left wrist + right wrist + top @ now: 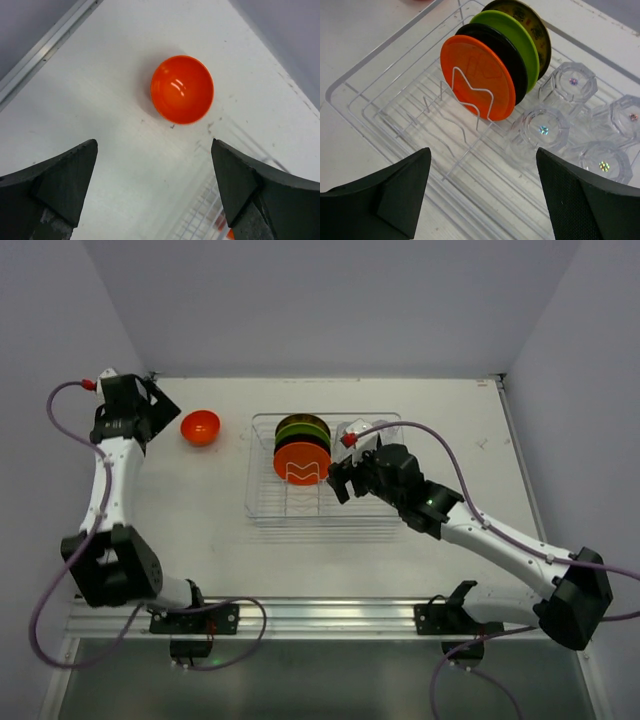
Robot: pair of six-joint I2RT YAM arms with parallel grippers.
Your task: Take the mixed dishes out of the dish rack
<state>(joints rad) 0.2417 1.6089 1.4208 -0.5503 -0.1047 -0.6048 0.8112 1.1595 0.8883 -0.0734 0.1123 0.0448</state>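
The small orange bowl [200,427] sits upright on the table left of the clear dish rack [262,502]; it also shows in the left wrist view [182,89]. My left gripper [160,405] [154,150] is open and empty, above and just left of the bowl. In the rack stand an orange plate [477,75], a black plate [509,54], a lime green plate [522,40] and a yellow-brown plate [542,31]. Several clear cups [542,130] stand upside down to their right. My right gripper [345,478] [484,155] is open and empty above the rack floor, near the cups.
The rack's rim [335,92] and thin upright wire ribs [470,92] stand in front of the orange plate. A corner of the rack [210,220] shows under my left gripper. Walls close the table at the back and both sides.
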